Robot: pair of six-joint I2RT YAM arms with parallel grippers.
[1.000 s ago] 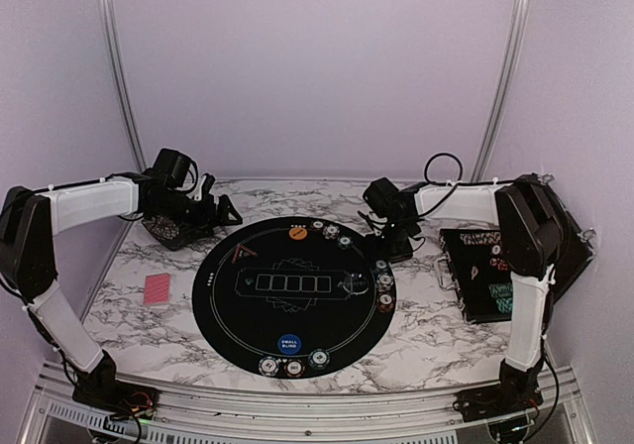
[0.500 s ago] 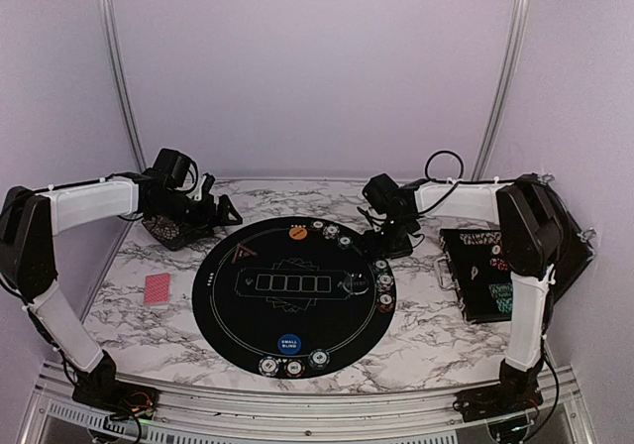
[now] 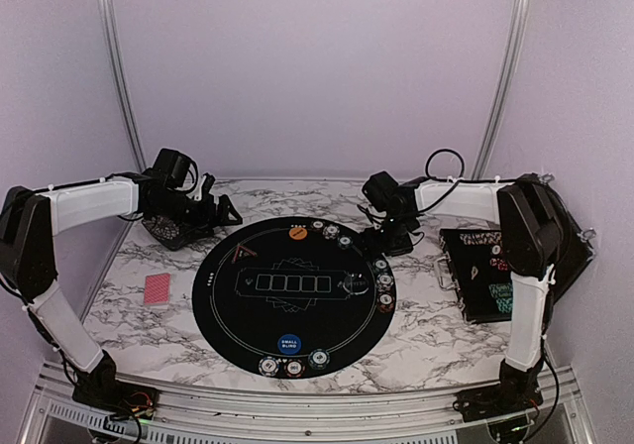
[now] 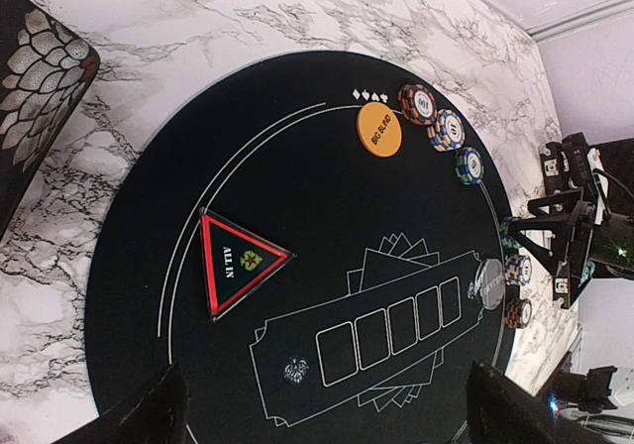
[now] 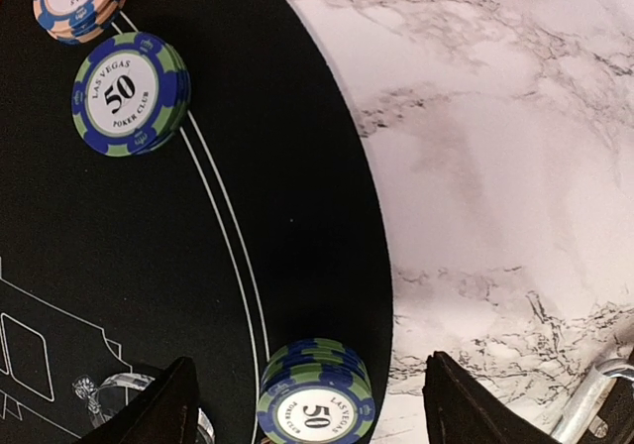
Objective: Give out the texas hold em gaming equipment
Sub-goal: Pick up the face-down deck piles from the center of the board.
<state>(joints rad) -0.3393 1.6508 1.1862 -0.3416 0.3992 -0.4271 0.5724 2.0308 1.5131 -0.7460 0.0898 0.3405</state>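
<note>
While my right tool [image 5: 309, 365] hangs open over the far-right rim of the big round black felt mat [image 3: 238, 310], its fingers stand clear on either side of a blue-and-green striped "50" chip stack [image 5: 317, 409]. I judge that stack either set in place or awaiting a nudge into line. Chip stacks sit in threes at the mat's edge, seemingly one group per seat, and a second "50" stack [image 5: 129, 92] lies further along. My left tool [image 4: 327, 419], spread wide and holding nothing, hovers above the mat's left side. It is near the red-edged black triangular "All In" marker [image 4: 238, 261] and the orange round "Big Blind" button [image 4: 379, 129]. Off the mat, the red-backed card deck [image 3: 158, 289] lies on the white marble surface [image 3: 426, 335], undealt. The black chip case [image 3: 495, 266] stands at right.
</note>
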